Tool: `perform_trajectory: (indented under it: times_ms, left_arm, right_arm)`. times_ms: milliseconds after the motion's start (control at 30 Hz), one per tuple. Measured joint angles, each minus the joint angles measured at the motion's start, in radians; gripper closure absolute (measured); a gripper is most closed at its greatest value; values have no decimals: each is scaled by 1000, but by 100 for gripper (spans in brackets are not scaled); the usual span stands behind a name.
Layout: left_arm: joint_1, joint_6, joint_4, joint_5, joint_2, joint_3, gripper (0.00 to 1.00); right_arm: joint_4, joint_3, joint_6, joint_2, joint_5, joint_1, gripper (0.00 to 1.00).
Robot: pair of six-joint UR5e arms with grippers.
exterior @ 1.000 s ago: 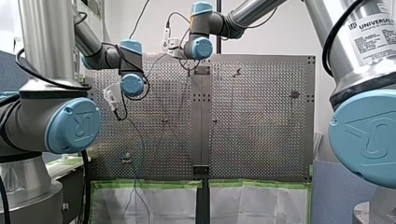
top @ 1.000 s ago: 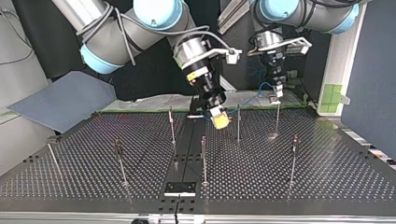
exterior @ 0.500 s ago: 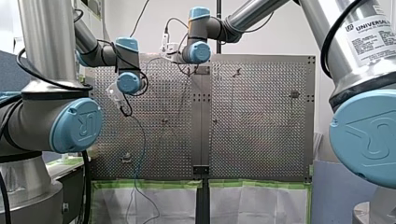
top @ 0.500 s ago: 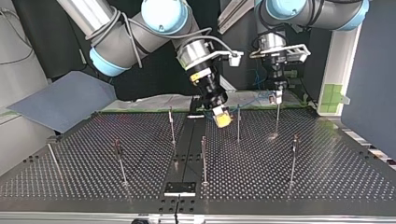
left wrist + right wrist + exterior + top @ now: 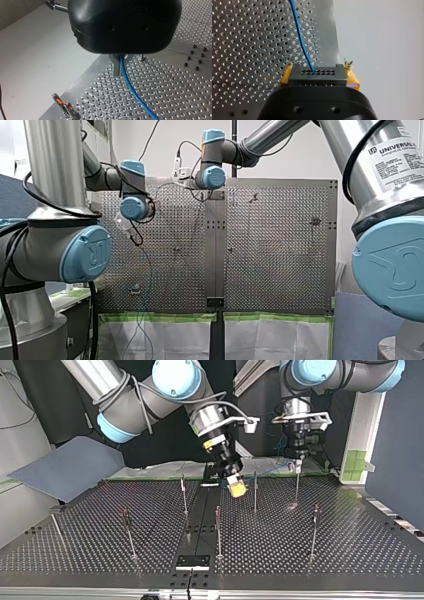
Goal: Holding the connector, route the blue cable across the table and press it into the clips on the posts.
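In the right wrist view my right gripper (image 5: pixel 318 73) is shut on a black connector (image 5: pixel 317 78), gripped between its yellow pads (image 5: pixel 285 75). The blue cable (image 5: pixel 299 37) leaves the connector's face and runs out over the perforated plate. In the left wrist view my left gripper (image 5: pixel 119 72) has its metal fingers (image 5: pixel 116 67) shut on the blue cable (image 5: pixel 135 93), which trails away below them. In the top view my left gripper (image 5: pixel 298 462) hangs right over the top of a far post (image 5: pixel 297 485). My right gripper (image 5: pixel 236 488) hovers beside another far post (image 5: pixel 255 492).
Several thin posts stand on the perforated table (image 5: pixel 350 560), among them ones at the middle (image 5: pixel 218 527) and the view's right (image 5: pixel 314 532). An orange and black clip (image 5: pixel 63 104) shows below my left gripper. Blue cable slack (image 5: pixel 149 280) hangs over the table's taped near edge.
My left arm has shifted a little to the left and up in the front view, carrying the cable. My right gripper has barely moved.
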Motion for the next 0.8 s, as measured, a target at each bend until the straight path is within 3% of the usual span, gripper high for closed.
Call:
perform_trajectory:
  times_ms: [300,633,800]
  left_arm:
    - [49,-70,-67,70,14,47,100]
    - [90,-155,-149,155,24,52,100]
    - [119,-197,-136,197,25,56,100]
  right_arm:
    - [-6,-1,0,3,0,-9,100]
    - [-23,-11,6,21,-4,-12,100]
    - [-24,-26,4,45,-12,-9,100]
